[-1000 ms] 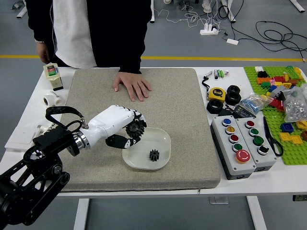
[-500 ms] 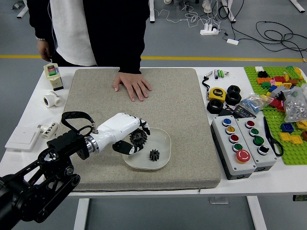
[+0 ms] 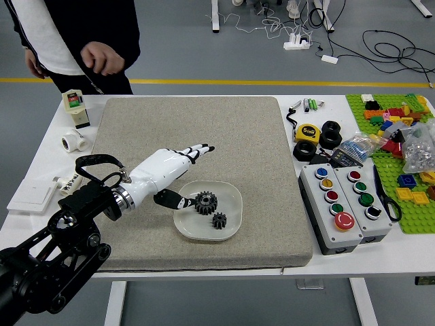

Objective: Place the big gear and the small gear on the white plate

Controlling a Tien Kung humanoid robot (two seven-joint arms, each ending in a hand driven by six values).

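On the white plate (image 3: 228,195), the big gear (image 3: 206,202) and small gear (image 3: 219,221) are laid
With fingers extended and thumb apart, nothing is held by the left hand (image 3: 158,174); the larger could be knocked into its neighbour if that thumb, close beside it, were swept inward

Glossy smooth white plate (image 3: 189,224), looks ceramic or plastic. Big gear (image 3: 206,202) and small gear (image 3: 219,220) dark, fairly matt. Mat (image 3: 265,176) rough matt cloth. Surface (image 3: 285,267) smooth white. Robot hand (image 3: 160,170) smooth white shell, shiny metal wrist ring (image 3: 124,197). Button boxes (image 3: 332,228) smooth plastic. Clear bag (image 3: 419,151) shiny, crinkled plastic.
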